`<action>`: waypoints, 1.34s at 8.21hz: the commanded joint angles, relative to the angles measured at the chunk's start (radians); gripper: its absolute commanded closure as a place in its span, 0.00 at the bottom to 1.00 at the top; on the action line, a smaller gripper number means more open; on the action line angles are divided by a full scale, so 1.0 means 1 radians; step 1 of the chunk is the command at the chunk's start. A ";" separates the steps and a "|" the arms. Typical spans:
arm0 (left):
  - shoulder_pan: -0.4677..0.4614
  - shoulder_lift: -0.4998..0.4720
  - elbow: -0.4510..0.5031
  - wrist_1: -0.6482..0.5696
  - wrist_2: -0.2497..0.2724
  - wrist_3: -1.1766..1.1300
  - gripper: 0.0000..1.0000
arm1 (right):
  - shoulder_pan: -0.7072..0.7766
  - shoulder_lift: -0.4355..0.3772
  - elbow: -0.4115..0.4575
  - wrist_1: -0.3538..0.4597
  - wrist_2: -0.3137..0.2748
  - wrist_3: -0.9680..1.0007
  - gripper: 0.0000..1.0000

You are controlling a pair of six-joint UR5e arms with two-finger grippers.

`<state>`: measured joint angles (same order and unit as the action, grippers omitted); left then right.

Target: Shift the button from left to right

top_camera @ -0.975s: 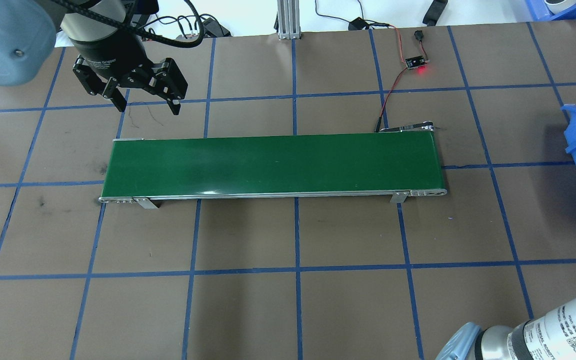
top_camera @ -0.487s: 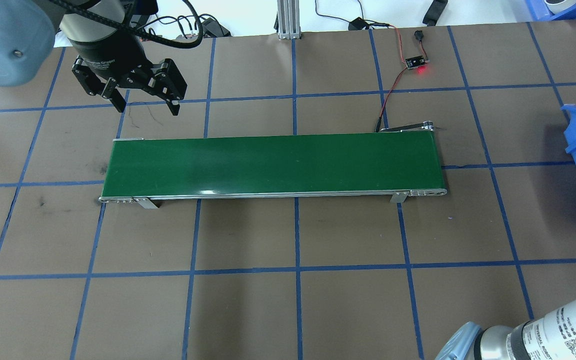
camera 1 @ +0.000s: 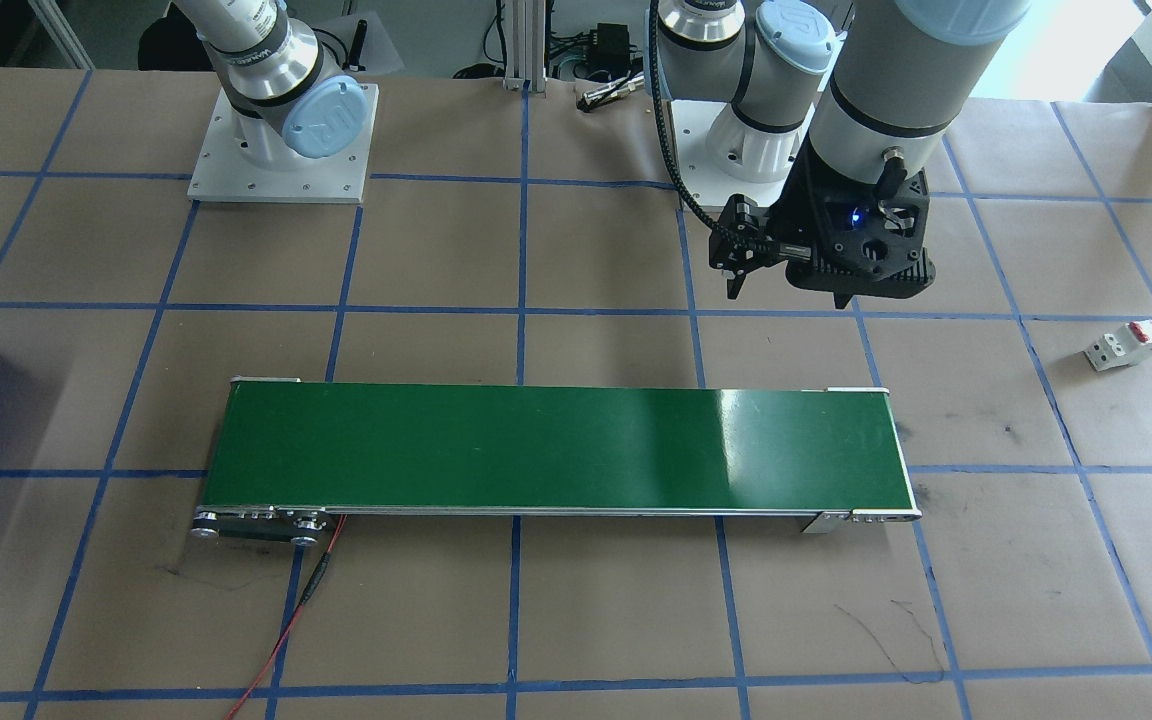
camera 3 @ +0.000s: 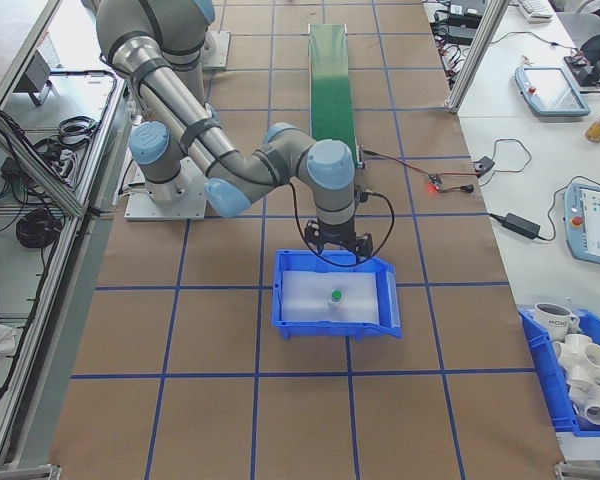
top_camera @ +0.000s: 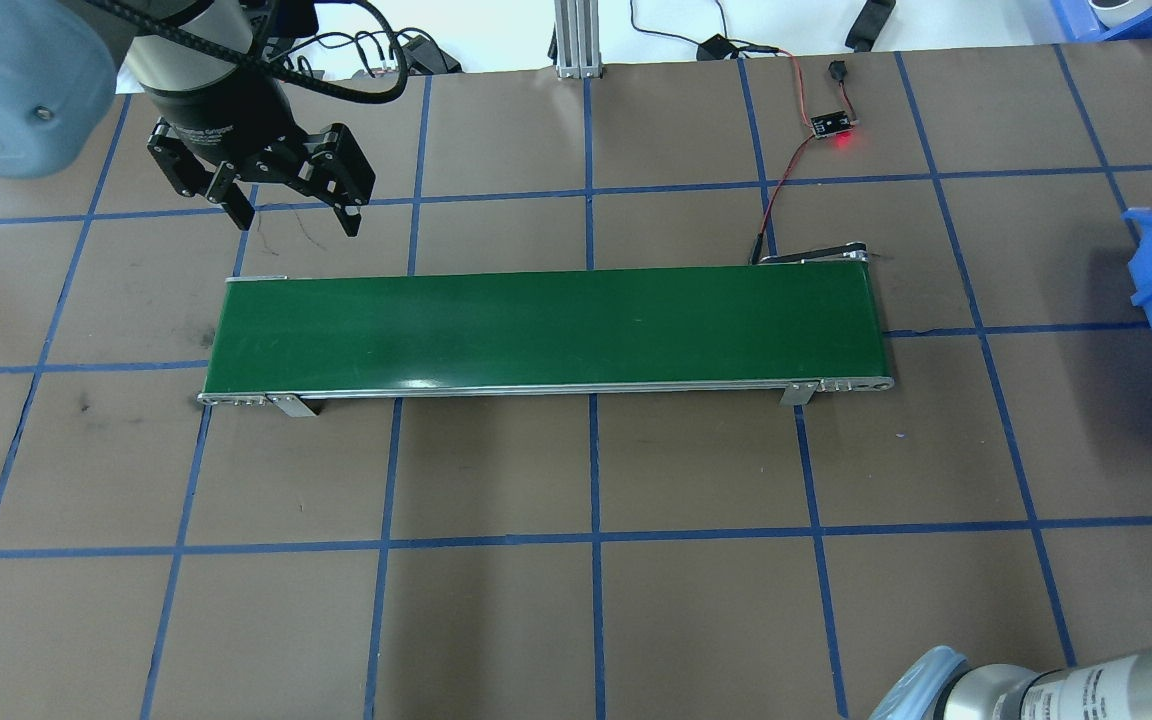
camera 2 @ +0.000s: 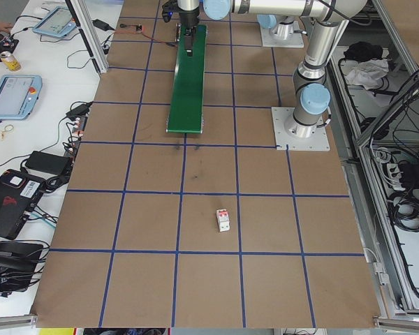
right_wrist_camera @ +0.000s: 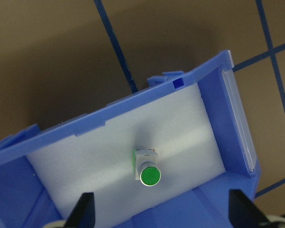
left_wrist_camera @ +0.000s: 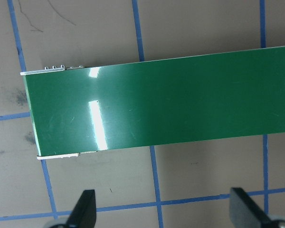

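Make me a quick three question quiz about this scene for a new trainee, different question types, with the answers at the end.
1. True or false: the button sits on the green belt.
2. Which gripper hangs over the blue bin? A left, B right.
3. Fill in: the left gripper is open and holds ____.

Key
1. False; it rests on the white foam in the bin.
2. B; the right gripper.
3. Nothing.

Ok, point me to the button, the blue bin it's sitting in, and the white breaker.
button (right_wrist_camera: 150, 176): right wrist-mounted view, on its round green cap.
blue bin (camera 3: 386, 297): exterior right view, on its side wall.
white breaker (camera 1: 1122, 345): exterior front-facing view, on its white body beside the red part.
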<state>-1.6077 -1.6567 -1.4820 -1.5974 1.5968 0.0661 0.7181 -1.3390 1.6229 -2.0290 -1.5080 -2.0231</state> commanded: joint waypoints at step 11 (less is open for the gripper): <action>0.011 0.002 0.005 0.007 0.000 0.012 0.00 | 0.871 -0.289 -0.040 0.418 -0.028 1.782 0.00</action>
<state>-1.5969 -1.6553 -1.4835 -1.5907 1.5954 0.0784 1.4666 -1.6322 1.5839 -1.6155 -1.5225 -0.5204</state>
